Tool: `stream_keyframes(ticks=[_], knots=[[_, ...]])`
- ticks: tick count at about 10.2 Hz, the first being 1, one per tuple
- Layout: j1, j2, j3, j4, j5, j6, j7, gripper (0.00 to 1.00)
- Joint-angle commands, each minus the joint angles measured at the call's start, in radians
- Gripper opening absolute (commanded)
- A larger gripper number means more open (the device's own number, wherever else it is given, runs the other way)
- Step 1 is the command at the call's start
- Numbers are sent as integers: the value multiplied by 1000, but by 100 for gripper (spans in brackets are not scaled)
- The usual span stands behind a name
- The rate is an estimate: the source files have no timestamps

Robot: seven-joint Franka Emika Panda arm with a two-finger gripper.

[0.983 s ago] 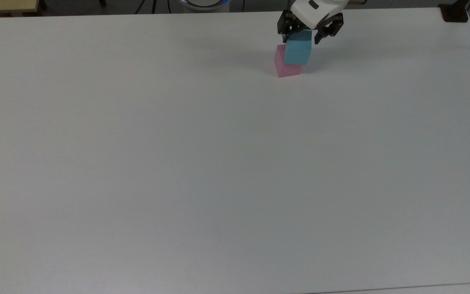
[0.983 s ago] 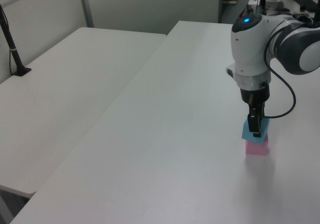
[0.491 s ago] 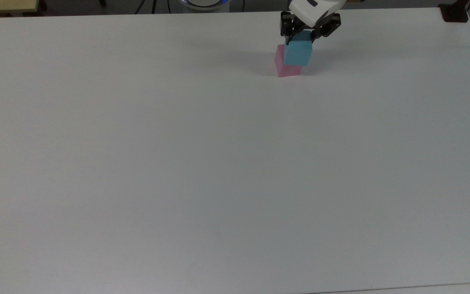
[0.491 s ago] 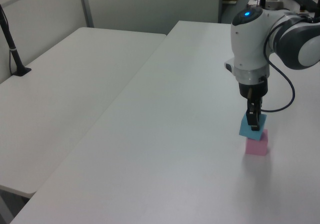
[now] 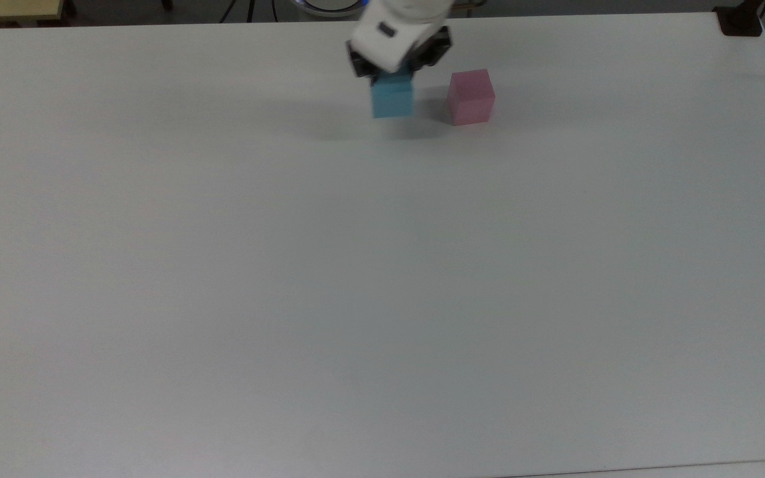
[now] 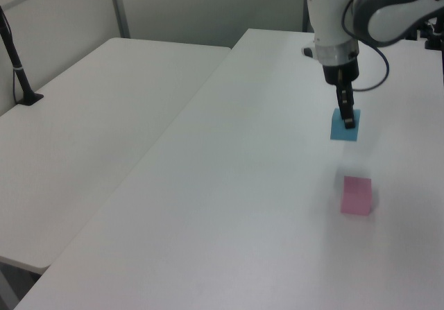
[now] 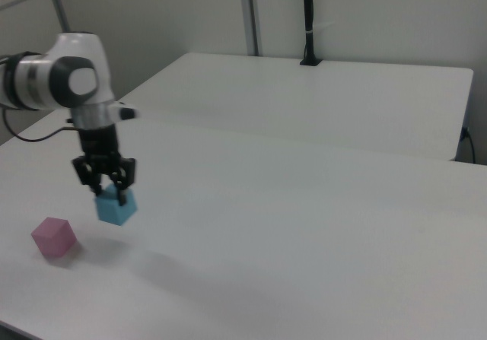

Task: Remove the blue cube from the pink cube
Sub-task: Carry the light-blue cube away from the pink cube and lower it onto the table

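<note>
Gripper (image 7: 110, 190) jaws pinching blue cube (image 7: 116, 207) by its upper part, held off the table (image 7: 319, 233), pink cube (image 7: 54, 237) at the cube's 8 o'clock in the right view.

in the left view we see the pink cube (image 6: 356, 195) resting alone on the white table (image 6: 229, 185). up and a little to the left view's left of the pink cube, well apart from it, the blue cube (image 6: 344, 126) hangs above the table, tilted, with nothing under it. the gripper (image 6: 347, 119) comes down on the blue cube from above, its dark fingers closed on the cube's top part. farther from the pink cube, on the left view's left, stands a second white table (image 6: 83, 123).
</note>
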Motion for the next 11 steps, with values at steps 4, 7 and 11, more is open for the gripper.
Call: stream_keyframes(ticks=[4, 7, 11], knots=[[-138, 31, -272, -15, -2, 144, -396, 37], [-203, 158, -275, -21, -57, 315, -408, 39], [-229, 182, -275, -15, -63, 362, -407, 100]])
